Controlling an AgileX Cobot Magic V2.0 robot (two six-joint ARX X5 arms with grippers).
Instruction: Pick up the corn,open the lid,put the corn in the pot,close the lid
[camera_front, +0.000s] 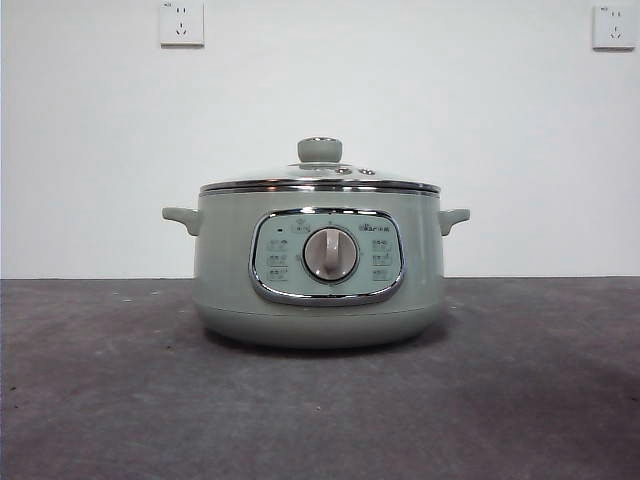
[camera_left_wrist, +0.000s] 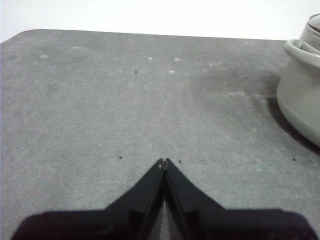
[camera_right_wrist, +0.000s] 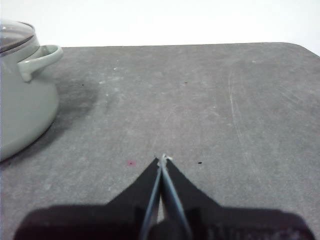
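The pot (camera_front: 320, 265) stands upright in the middle of the grey desk (camera_front: 100, 400), its dial (camera_front: 330, 254) and control panel (camera_front: 326, 255) facing the front camera, and the lid (camera_front: 320, 180) sits flat on its rim with the knob (camera_front: 320, 150) on top. The left pincer (camera_left_wrist: 164, 161) is clenched on nothing, its jaws meeting at the tips above bare desk, with one side handle (camera_left_wrist: 300, 50) of the pot well apart from it. The right pincer (camera_right_wrist: 163, 159) is likewise clenched and empty over the desk, the pot's other handle (camera_right_wrist: 42, 59) away to its side; no corn shows in any view.
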